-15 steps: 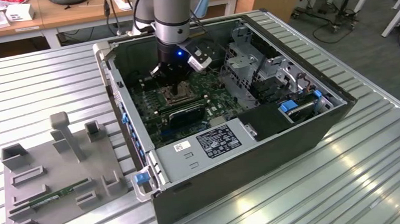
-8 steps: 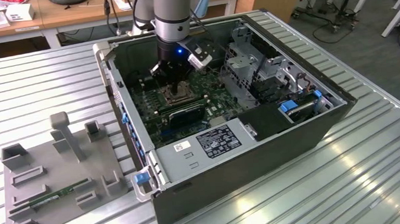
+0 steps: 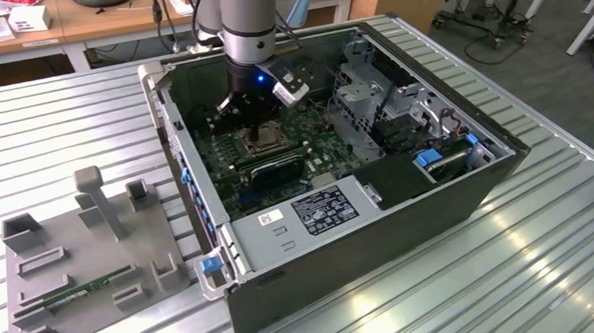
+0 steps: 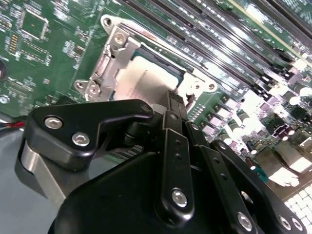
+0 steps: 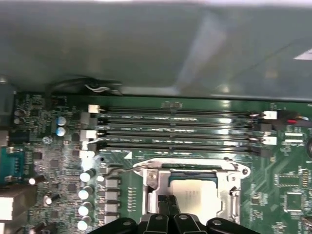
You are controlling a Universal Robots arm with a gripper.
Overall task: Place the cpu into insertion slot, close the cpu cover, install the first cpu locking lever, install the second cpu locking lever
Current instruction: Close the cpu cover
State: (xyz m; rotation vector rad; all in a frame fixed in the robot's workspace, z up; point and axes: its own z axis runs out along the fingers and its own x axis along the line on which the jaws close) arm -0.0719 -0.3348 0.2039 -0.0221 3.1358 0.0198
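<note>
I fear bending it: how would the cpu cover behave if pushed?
The cpu cover looks like thin sheet metal, so it is probably light and fairly stiff, yet bendable under a hard off-centre push. Its bare, shiny surface suggests the pincer could slip on it. The large window around the cpu leaves only narrow rims, which would likely flex a little.

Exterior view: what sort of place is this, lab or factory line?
Probably a robotics lab in an office room: wooden desks behind, wheeled bases, and an open computer case on a slatted metal table.
</note>
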